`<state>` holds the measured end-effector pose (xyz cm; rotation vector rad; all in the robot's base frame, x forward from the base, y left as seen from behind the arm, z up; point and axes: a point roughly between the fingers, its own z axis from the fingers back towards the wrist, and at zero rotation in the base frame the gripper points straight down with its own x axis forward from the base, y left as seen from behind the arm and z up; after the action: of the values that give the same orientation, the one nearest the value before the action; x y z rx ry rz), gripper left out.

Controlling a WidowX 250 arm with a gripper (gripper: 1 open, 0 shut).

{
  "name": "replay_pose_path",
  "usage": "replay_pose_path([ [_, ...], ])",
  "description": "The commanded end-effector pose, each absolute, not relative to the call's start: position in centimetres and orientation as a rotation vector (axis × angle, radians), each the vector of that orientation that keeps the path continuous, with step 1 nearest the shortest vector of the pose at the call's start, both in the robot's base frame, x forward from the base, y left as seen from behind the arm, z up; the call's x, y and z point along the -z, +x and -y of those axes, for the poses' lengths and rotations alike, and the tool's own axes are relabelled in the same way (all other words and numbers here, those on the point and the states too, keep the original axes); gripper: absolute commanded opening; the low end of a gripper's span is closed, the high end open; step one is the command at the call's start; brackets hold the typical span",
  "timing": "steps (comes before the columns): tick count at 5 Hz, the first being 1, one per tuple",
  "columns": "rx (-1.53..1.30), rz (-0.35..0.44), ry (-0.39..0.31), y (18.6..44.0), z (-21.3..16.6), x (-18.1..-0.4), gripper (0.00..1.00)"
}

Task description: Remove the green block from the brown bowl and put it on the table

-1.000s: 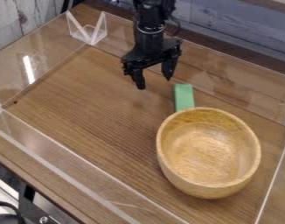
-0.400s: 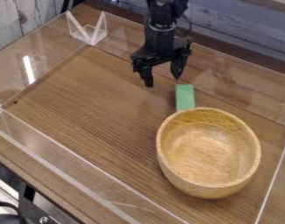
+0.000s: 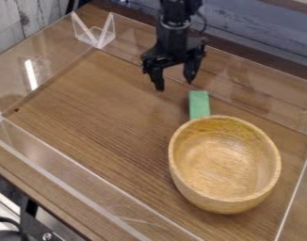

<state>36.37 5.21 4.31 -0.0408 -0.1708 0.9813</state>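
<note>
The green block (image 3: 199, 103) lies flat on the table (image 3: 93, 122), just behind the rim of the brown bowl (image 3: 225, 162), which sits empty at the right front. My gripper (image 3: 172, 81) hangs pointing down to the upper left of the block, a short gap from it. Its dark fingers (image 3: 156, 79) are spread open with nothing between them.
Low clear acrylic walls (image 3: 30, 66) run around the table's edges. A small clear stand (image 3: 93, 31) sits at the back left corner. Bare wood lies left and in front of the bowl.
The gripper has shifted a little to the right and toward the back, still open. The block and bowl have not moved.
</note>
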Motion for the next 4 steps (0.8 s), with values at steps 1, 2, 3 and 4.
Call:
replay_pose_path([
  [1,-0.996,0.210,-0.048,36.1,-6.3,-5.0,1.00],
  [2,-1.006,0.203,-0.048,36.2,-5.7,-4.6,1.00],
  [3,-0.984,0.200,-0.050,36.0,-6.3,-4.1,0.00],
  [4,-1.023,0.200,-0.053,35.8,-6.7,-4.6,0.00],
])
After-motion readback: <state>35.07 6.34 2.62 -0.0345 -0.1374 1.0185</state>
